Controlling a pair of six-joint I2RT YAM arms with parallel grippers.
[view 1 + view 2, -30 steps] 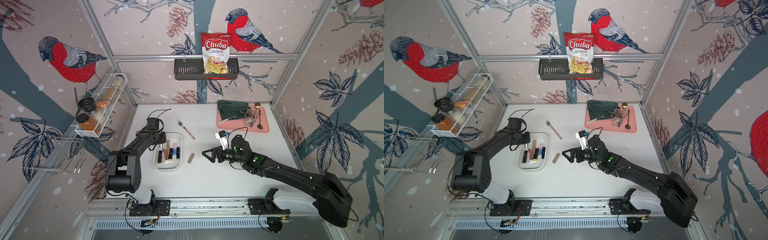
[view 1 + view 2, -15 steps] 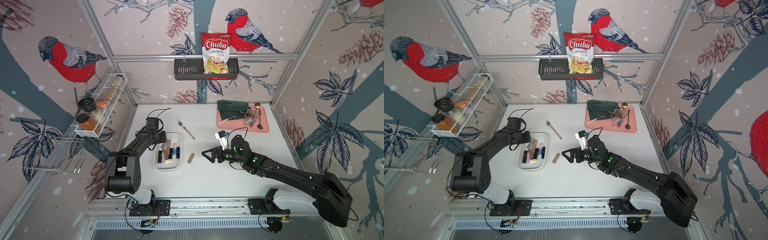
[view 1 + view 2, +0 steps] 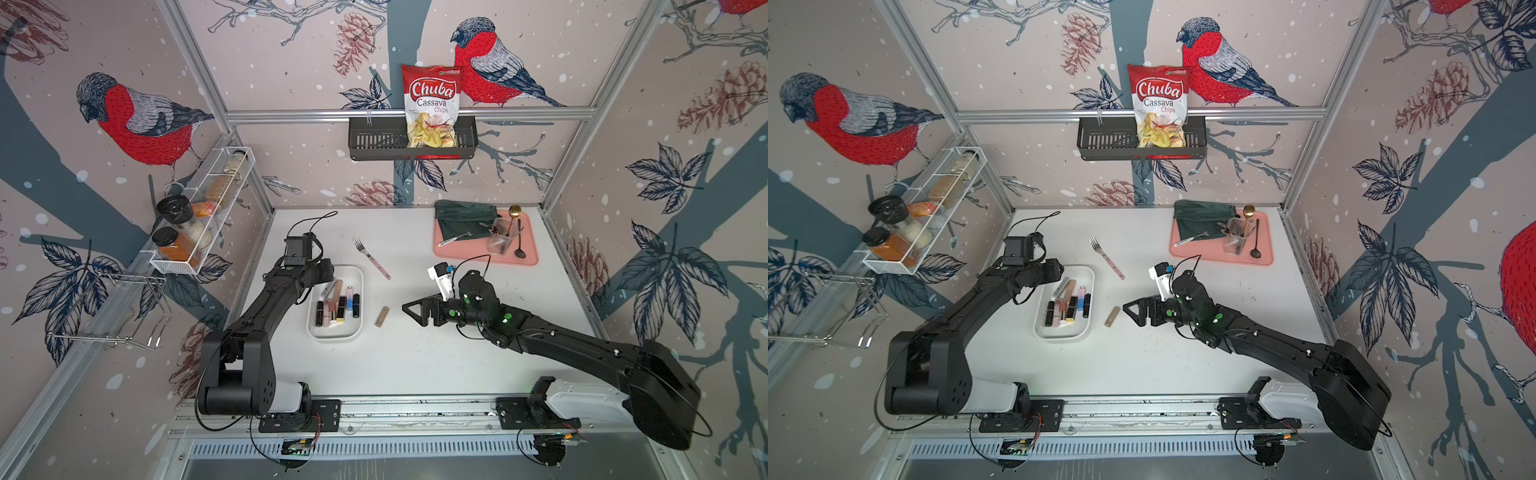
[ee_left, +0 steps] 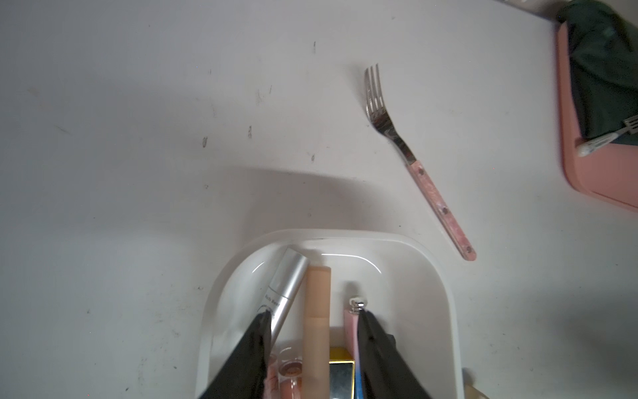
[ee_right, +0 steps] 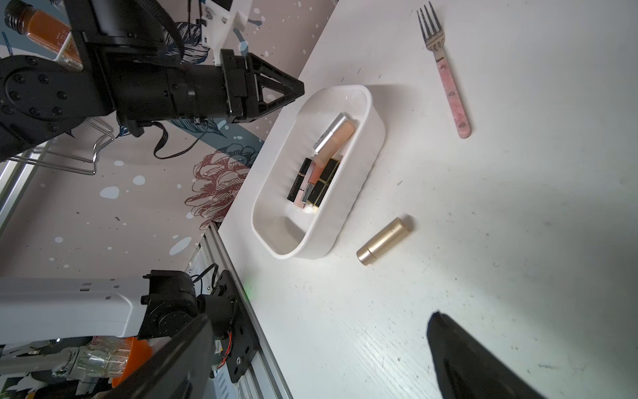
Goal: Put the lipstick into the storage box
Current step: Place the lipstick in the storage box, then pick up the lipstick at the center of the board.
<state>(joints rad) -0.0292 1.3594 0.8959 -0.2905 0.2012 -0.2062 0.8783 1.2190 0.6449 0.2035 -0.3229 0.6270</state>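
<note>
The white table is mostly bare in front of both arms. The storage box sits on its left half, already crowded with cosmetic tubes through the middle, with bare floor left at the end nearest the base rail. The right gripper hovers well above the table with its jaws spread wide and empty, pointing at the box. The left gripper hangs over the box's far end, fingers parted, gripping nothing. A fork lies beyond the box, well out of the way. The lipstick, a short gold tube, lies on its side on the table just beside the box's wall that faces the right arm, not touching it, between box and right gripper. It looks light, rigid and smooth, so it will likely roll or slip if nudged; the best hold is probably across the middle of the barrel, away from the cap seam. The gap on the box side leaves enough room for a finger, while the other side is open table. The wall is low, so only a small lift should be needed.
</note>
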